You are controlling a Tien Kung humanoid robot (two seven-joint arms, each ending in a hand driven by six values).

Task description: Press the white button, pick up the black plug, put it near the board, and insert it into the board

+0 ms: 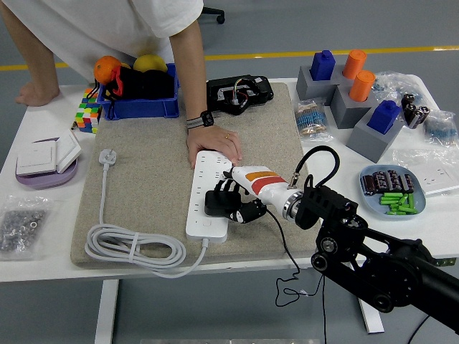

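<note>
The black plug [217,202] sat on the near part of the white board [209,192], my right hand [237,201] clasping its sides. I judged it light, rigid, slippery plastic. A person's hand [212,145] steadied the board's far end.

A blue bin [140,107] of fruit and a Rubik's cube [87,115] sit far left on the table [43,208]; a blue tray [423,208] of green pieces sits at right.

text: none legible | labels: none legible | numbers: 0 readable
</note>
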